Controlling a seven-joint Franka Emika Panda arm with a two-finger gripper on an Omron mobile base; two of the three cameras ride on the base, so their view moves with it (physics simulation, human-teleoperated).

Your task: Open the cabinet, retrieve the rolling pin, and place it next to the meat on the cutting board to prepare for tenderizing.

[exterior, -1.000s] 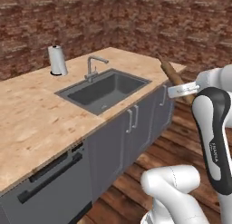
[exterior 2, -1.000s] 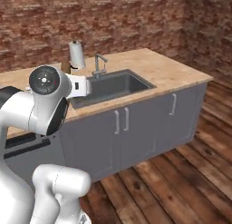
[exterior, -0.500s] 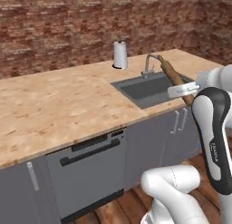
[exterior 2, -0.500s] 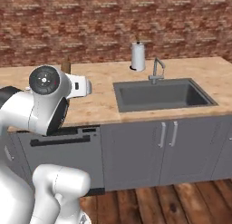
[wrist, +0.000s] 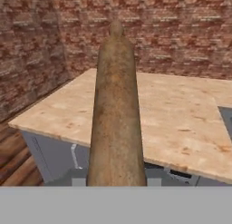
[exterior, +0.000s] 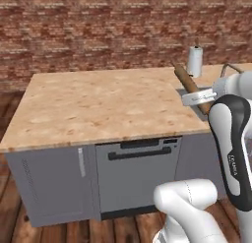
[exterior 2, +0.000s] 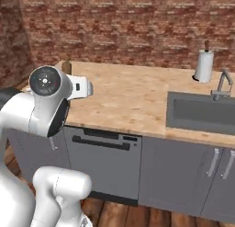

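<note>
One rolling pin (exterior: pixel 189 83) is all the arm carries, a brown wooden cylinder held up in the air in front of the left part of the pale wooden worktop (exterior: pixel 103 109). The claw (exterior: pixel 199 96) is clamped on the rolling pin near its lower end, so most of the length juts forward and upward, with the far knob handle pointing toward the brick wall (exterior: pixel 98 35). Seen along the hand, the rolling pin (wrist: pixel 116 114) runs straight up the middle, its narrow knob at the far tip, and the worktop (wrist: pixel 176 114) spreads out below it. A white paper towel roll (exterior: pixel 195 61) stands upright at the back of the worktop, near the wall. From the other side, that roll (exterior 2: pixel 203 66) stands just behind the grey sink (exterior 2: pixel 202 115), close to the silver faucet (exterior 2: pixel 222 84). Under the worktop sits a grey dishwasher front (exterior: pixel 136 175) with a dark horizontal handle, flanked by grey cabinet doors (exterior 2: pixel 190 180).
</note>
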